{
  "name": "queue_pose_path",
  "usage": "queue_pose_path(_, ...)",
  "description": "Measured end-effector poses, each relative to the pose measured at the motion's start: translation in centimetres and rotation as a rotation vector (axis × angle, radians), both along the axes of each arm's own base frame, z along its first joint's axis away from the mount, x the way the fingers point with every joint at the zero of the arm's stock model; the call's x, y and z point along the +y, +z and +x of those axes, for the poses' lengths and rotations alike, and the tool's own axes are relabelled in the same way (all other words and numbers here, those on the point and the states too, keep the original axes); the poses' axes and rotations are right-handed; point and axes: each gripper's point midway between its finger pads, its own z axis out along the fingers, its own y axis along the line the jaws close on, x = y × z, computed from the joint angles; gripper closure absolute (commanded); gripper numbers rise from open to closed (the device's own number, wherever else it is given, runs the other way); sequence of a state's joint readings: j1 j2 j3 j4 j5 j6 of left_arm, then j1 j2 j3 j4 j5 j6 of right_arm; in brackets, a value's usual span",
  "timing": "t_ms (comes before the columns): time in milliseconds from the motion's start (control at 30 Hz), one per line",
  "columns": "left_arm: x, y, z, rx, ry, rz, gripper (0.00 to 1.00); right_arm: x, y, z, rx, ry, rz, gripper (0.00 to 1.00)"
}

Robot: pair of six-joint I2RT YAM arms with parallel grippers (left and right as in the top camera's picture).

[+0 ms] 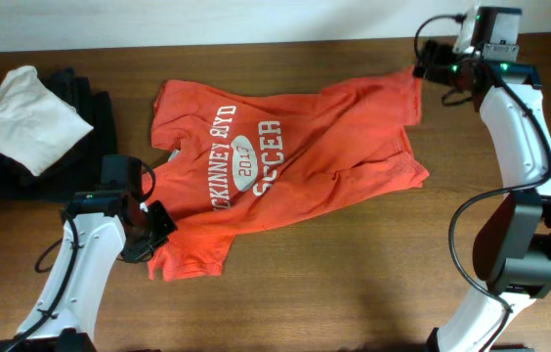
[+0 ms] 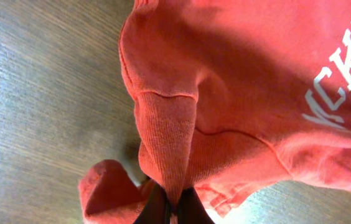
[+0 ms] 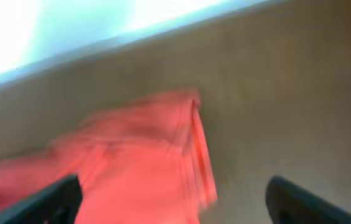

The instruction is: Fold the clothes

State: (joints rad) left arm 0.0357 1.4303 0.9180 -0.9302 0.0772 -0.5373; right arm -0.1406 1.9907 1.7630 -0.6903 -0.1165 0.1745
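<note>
An orange T-shirt with white lettering lies spread and wrinkled across the middle of the wooden table. My left gripper is at the shirt's lower left sleeve and is shut on a pinched fold of the orange fabric. My right gripper hovers at the shirt's upper right corner. Its fingers are wide apart and hold nothing; the view is blurred.
A pile of clothes sits at the far left: a white garment on top of dark ones. The table's far edge runs just behind the right gripper.
</note>
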Motion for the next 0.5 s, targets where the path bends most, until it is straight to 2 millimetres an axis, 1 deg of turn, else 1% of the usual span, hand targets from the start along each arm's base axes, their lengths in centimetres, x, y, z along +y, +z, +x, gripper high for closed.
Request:
queue_pose_path(67, 0.0, 0.0, 0.2, -0.008, 0.0, 0.0, 1.0, 0.0, -2.1, -2.6, 0.133, -0.01, -0.001, 0.02)
queue_pose_path(100, 0.0, 0.0, 0.3, -0.013, 0.0, 0.0, 1.0, 0.0, -3.4, -4.2, 0.211, -0.015, 0.0, 0.13)
queue_pose_path(133, 0.0, 0.1, 0.4, -0.016, 0.0, 0.0, 1.0, 0.0, -4.0, -4.9, 0.245, -0.017, -0.001, 0.29)
queue_pose_path(167, 0.0, 0.1, 0.5, -0.02, 0.0, 0.0, 1.0, 0.1, -4.7, -5.7, 0.279, -0.017, -0.001, 0.4)
queue_pose_path(200, 0.0, 0.1, 0.6, -0.023, 0.0, 0.0, 1.0, 0.1, -5.7, -6.6, 0.318, -0.013, -0.003, 0.47)
queue_pose_path(233, 0.0, 0.1, 0.7, -0.03, 0.0, 0.001, 1.0, 0.1, -6.2, -7.0, 0.333, -0.017, 0.0, 0.46)
queue_pose_path(267, 0.0, 0.1, 0.7, -0.03, 0.0, 0.001, 1.0, 0.2, -7.1, -7.4, 0.349, -0.013, 0.001, 0.46)
queue_pose_path(333, 0.0, 0.1, 0.7, -0.03, 0.0, 0.001, 1.0, 0.3, -8.1, -7.6, 0.353, -0.01, -0.001, 0.46)
queue_pose_path(400, 0.0, 0.1, 0.7, -0.03, 0.0, 0.001, 1.0, 0.7, -10.1, -7.5, 0.339, 0.003, -0.001, 0.46)
queue_pose_path(500, 0.0, 0.1, 0.8, -0.031, 0.0, 0.001, 1.0, 1.7, -12.0, -7.2, 0.302, 0.035, -0.005, 0.46)
